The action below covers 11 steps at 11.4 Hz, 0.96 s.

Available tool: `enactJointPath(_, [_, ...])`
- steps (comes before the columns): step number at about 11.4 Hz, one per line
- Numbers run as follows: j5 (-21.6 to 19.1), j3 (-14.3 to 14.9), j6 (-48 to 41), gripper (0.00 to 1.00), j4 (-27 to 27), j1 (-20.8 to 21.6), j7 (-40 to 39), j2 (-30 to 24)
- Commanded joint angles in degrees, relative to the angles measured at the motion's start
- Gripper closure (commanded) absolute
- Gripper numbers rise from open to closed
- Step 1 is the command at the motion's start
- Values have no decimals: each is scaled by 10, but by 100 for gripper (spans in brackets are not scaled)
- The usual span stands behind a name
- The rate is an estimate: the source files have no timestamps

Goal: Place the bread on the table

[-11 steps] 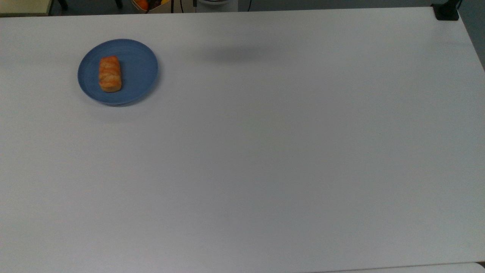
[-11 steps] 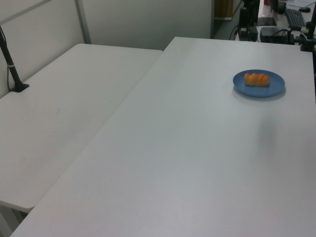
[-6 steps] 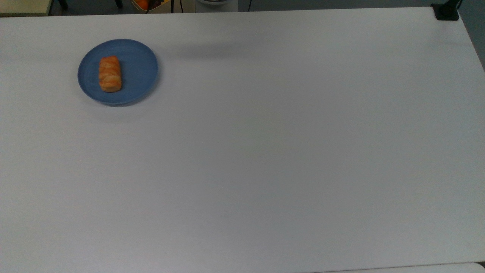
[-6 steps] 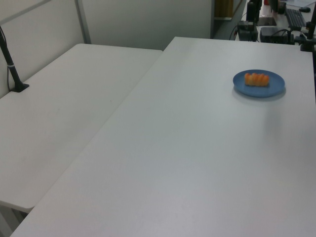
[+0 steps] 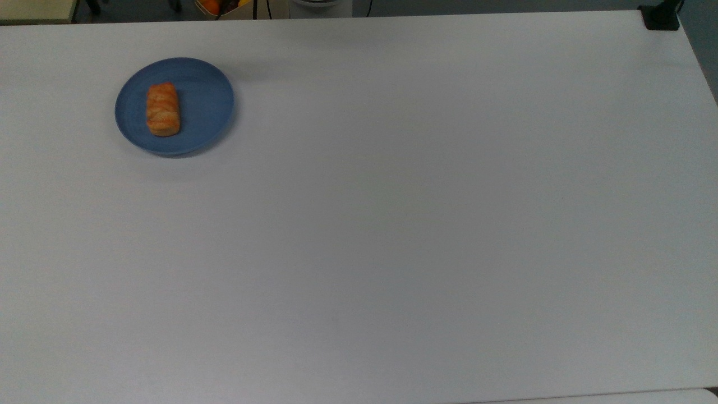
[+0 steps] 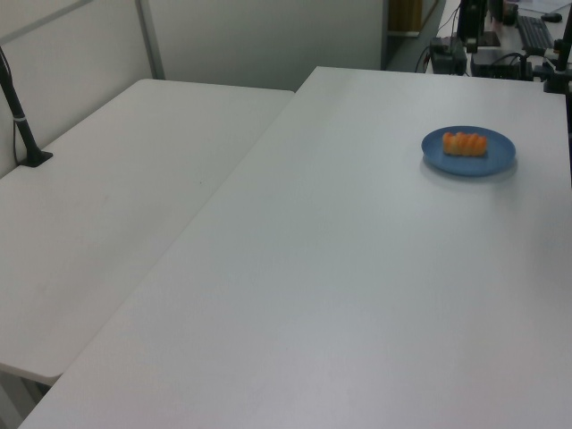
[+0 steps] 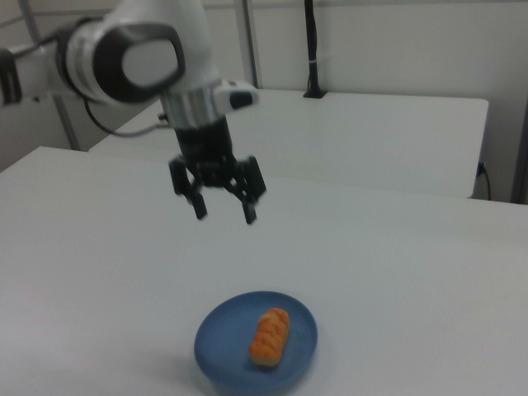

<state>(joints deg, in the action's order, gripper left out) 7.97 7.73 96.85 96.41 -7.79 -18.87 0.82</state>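
Top view's shadow on the bench (image 5: 392,224) had slid toward the blue plate (image 5: 207,101); bread (image 5: 163,109) sat unmoved on it. Pincer (image 7: 223,213) hung above the plate, spread wide, empty.

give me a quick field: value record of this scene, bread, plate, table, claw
bread: golden-orange bun lying on the blue plate, off-centre toward the top view's left
plate: round blue plate resting on the table near its far edge in the top view
table: plain white tabletop, bare apart from the plate
claw: claw open, holding nothing, hanging in the air above the table, beyond the plate in the right view
task state: bread not yet picked up
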Motion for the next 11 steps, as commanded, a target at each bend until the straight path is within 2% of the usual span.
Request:
enactJointPath(1, [17, -2, 129, 0, 108, -27, -14, 7])
enactJointPath(6, [12, -2, 242, 0, 194, -66, -62, 53])
enactJointPath(8, [-4, -2, 257, 0, 196, -72, -100, 78])
enactJointPath(10, [-24, -2, 278, 1, 196, -72, -101, 100])
enactJointPath(11, [-25, -2, 286, 5, 197, -72, -101, 110])
